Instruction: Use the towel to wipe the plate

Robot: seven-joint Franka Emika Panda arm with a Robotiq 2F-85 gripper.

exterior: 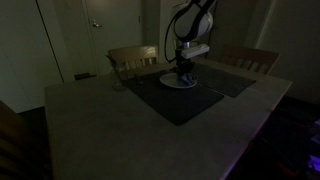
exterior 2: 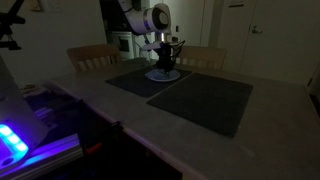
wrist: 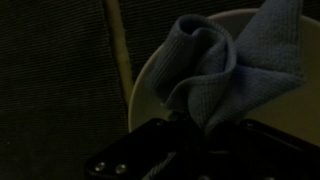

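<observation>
Upper ctr in both exterior views, gripper (exterior: 185,72) over plate (exterior: 168,84) w/ fingers clamped on towel (wrist: 230,70), bunched in wrist view.

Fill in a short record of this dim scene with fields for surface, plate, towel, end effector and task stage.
Surface: pale tabletop with dark rectangular placemats
Plate: round white plate on a placemat
Towel: bunched blue cloth towel, over the plate
End effector: Robotiq end effector, gripping the towel above the plate
Task stage: towel at plate; contact too dark to tell
</observation>
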